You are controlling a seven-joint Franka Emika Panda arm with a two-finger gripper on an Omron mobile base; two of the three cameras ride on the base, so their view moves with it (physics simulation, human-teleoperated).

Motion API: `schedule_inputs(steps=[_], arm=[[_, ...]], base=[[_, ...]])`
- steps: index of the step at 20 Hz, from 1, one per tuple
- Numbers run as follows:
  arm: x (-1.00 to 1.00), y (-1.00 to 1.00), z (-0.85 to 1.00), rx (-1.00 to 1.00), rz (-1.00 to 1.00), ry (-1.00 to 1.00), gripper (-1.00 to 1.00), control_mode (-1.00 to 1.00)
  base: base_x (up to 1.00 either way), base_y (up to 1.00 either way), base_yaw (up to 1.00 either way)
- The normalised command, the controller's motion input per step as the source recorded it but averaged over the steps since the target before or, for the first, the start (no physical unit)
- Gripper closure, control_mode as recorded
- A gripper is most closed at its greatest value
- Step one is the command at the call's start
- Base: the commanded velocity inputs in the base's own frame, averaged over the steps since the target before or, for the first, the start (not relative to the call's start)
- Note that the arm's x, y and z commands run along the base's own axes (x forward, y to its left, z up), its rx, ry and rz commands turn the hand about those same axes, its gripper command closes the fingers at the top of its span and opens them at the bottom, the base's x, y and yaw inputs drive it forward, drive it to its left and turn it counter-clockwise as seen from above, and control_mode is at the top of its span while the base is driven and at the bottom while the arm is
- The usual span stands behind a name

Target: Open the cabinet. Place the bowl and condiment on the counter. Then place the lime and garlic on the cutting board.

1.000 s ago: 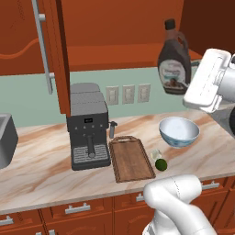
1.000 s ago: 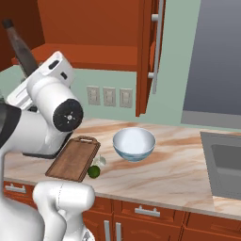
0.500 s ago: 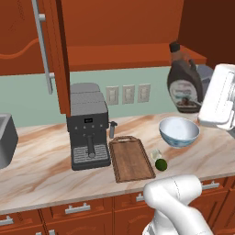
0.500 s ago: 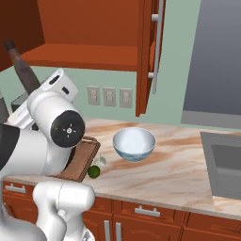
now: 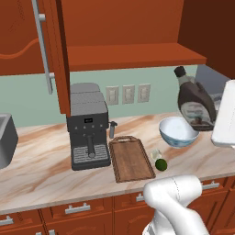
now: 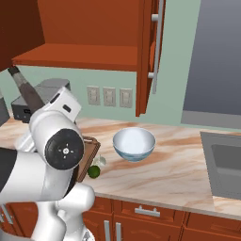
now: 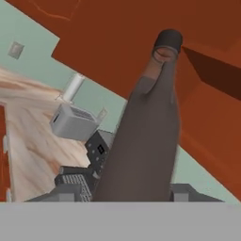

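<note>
The cabinet (image 5: 128, 55) stands open above and behind the pincer, its shelf bare, so the step in hand looks to be carrying the condiment down to the counter (image 5: 41, 170). The bowl (image 5: 178, 132) already sits on the counter, below and just to the left of the pincer in the left base view.

The pincer itself is hidden behind the bottle and the white wrist. It appears closed on the condiment (image 5: 195, 102), which hangs tilted in mid-air, cap leaning back toward the cabinet. How wide the jaws stand I cannot tell.

The next move, as I judge it, calls for righting the bottle and lowering it onto bare counter, clear of the bowl's rim.

Further left of the pincer lies the cutting board (image 5: 131, 157), with the coffee machine (image 5: 88, 131) beyond it. The lime (image 5: 161, 165) and the garlic (image 5: 156, 154) rest between board and bowl, touching or nearly so, not yet on the board. The bowl seems the likeliest obstacle.
</note>
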Motion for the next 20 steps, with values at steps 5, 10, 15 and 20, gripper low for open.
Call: schedule_inputs(steps=[5, 10, 15, 20], arm=[[-0.07, -0.19, -0.41, -0.11, -0.05, 0.03, 1.00, -1.00], [-0.01, -0.25, -0.38, -0.09, -0.09, 0.11, 1.00, -1.00], [-0.01, -0.24, -0.37, -0.06, -0.10, 0.08, 1.00, -1.00], [0.00, -0.27, -0.33, 0.00, -0.09, 0.04, 1.00, -1.00]], base=[[0.00, 0.00, 0.00], [0.00, 0.00, 0.00], [0.00, 0.00, 0.00], [0.00, 0.00, 0.00]])
